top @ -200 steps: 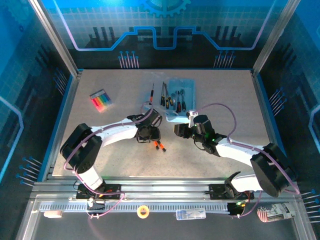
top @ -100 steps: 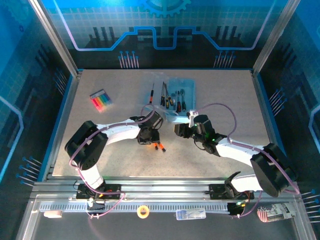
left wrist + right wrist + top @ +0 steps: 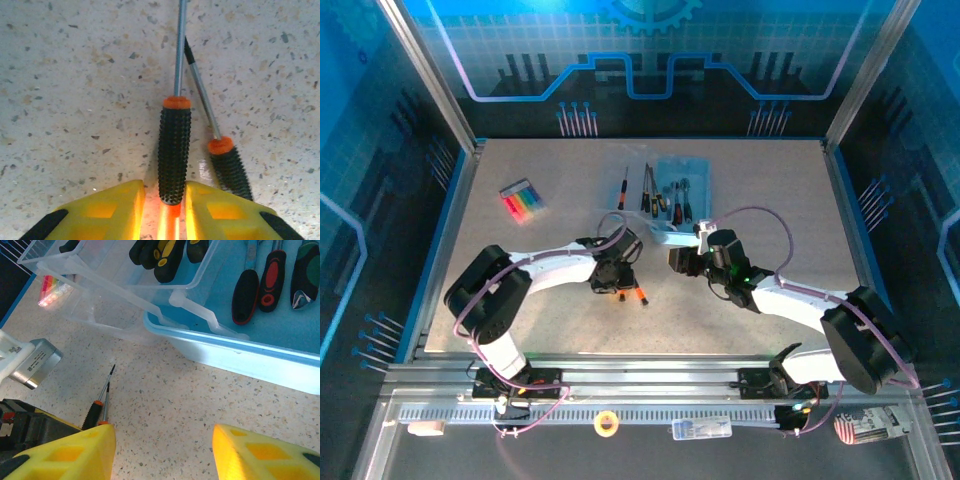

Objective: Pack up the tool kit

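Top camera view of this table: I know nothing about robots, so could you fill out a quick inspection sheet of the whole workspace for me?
Surface: pale speckled tabletop.
Job's things: blue tray holding tools; two small screwdrivers lying loose side by side on the table.
Clutter: marker pack at far left; tape roll on the front rail.
Grippers: left gripper straddles one screwdriver handle, grip uncertain; right gripper open, with nothing between its fingers.
Cables: purple cables loop along both arms, no snag seen.
Surroundings: blue-lit enclosure walls.
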Action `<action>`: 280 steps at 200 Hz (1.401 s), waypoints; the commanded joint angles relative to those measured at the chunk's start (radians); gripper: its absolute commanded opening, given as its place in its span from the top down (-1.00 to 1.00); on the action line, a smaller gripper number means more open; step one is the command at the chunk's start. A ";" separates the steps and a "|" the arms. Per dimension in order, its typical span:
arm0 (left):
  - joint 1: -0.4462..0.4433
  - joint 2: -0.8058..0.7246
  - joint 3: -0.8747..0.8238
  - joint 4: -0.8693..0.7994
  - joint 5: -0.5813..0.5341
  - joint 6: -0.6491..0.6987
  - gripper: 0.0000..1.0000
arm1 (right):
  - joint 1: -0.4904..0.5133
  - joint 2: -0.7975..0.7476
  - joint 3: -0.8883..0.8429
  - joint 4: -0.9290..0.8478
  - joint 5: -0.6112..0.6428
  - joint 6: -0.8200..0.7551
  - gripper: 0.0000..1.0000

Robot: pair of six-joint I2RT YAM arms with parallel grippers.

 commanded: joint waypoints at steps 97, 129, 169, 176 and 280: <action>-0.004 -0.028 -0.050 -0.063 -0.064 0.028 0.86 | -0.008 -0.022 0.016 0.010 -0.016 0.010 -0.11; -0.006 -0.117 -0.026 -0.128 -0.106 0.048 0.87 | -0.008 -0.022 0.010 0.022 -0.017 0.012 -0.16; -0.007 -0.233 -0.017 -0.189 -0.165 0.079 0.87 | -0.009 -0.014 0.011 0.025 -0.017 0.016 -0.16; -0.008 -0.251 -0.010 -0.206 -0.177 0.086 0.88 | -0.009 -0.014 0.011 0.024 -0.018 0.017 -0.17; 0.100 -0.107 0.501 -0.225 -0.234 0.413 0.88 | -0.011 -0.021 0.019 0.012 -0.023 -0.009 -0.17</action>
